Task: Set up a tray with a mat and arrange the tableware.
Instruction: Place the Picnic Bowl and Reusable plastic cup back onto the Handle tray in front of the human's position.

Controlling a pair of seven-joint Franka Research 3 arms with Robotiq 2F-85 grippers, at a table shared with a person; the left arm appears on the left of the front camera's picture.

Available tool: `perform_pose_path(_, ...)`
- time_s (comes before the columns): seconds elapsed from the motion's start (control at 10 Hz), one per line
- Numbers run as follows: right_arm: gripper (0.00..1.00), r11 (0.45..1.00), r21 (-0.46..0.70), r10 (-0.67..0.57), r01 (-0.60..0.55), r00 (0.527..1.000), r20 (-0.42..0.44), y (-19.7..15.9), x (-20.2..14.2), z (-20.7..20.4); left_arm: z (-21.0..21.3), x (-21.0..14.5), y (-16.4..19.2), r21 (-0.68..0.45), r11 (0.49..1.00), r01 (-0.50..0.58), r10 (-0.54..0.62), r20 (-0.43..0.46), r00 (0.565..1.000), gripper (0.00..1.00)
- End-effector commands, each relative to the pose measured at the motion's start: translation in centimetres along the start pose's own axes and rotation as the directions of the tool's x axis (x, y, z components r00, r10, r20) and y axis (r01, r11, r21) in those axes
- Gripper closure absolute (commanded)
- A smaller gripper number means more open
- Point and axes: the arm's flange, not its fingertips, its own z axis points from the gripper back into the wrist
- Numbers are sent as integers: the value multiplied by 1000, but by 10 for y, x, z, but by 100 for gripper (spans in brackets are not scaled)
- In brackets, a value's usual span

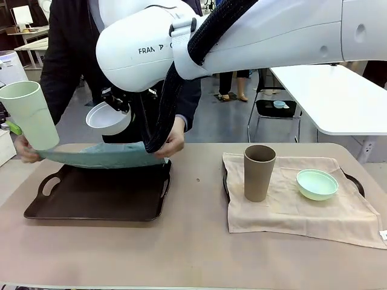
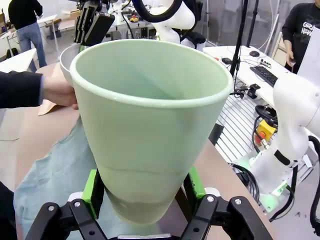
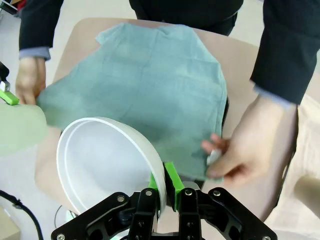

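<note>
Between our left gripper's (image 2: 145, 200) green pads (image 2: 91, 192) sits the pale green cup (image 2: 150, 125), clamped at its narrow base, raised beside the dark tray (image 1: 97, 193). Our right gripper (image 3: 167, 187) pinches the white bowl's (image 3: 107, 167) rim above the teal mat (image 3: 150, 85) that the person's hands (image 3: 245, 145) spread over that tray. On the beige cloth (image 1: 290, 202) stand the taupe cup (image 1: 259, 172) and mint bowl (image 1: 317, 184).
</note>
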Motion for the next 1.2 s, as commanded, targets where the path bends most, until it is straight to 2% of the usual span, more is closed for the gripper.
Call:
perform_pose_path(0.0,96,1000,-8,2,-2,1000,8,2,0,-1,1,4,-1,-1,1000,14,-14,-5,1000,100)
perform_pose_path(1.1,96,1000,-8,2,-2,1000,8,2,0,-1,1,4,-1,-1,1000,14,-14,-5,1000,100)
